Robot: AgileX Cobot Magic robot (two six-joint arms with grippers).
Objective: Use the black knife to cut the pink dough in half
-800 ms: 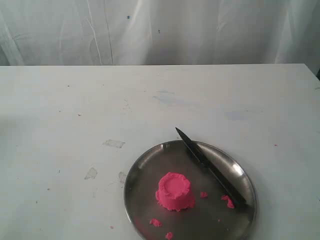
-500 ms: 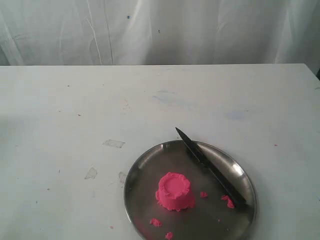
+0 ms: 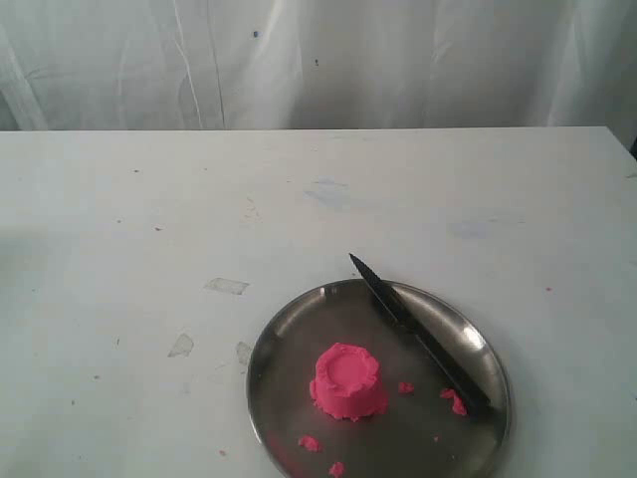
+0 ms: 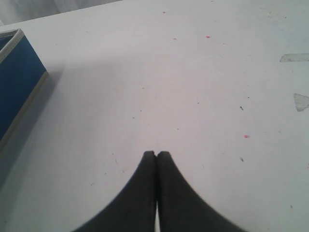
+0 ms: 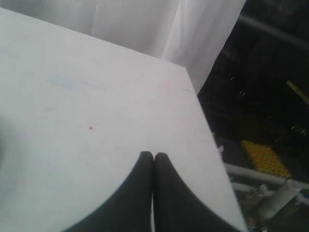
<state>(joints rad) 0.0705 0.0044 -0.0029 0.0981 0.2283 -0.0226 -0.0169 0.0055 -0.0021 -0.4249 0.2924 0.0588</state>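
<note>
The left pincer (image 4: pixel 156 155) and right pincer (image 5: pixel 153 155) are closed — black knife (image 3: pixel 418 334) and pink dough (image 3: pixel 347 381) lie apart on the plate (image 3: pixel 289 349).

We see the pink dough (image 3: pixel 347 382), one uncut moulded lump, upright on the round steel plate (image 3: pixel 289 344); the black knife (image 3: pixel 418 336) lies diagonally beside it, tip overhanging the rim

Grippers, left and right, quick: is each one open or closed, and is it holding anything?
Left black gripper: closed, holding nothing.
Right black gripper: closed, holding nothing.
</note>
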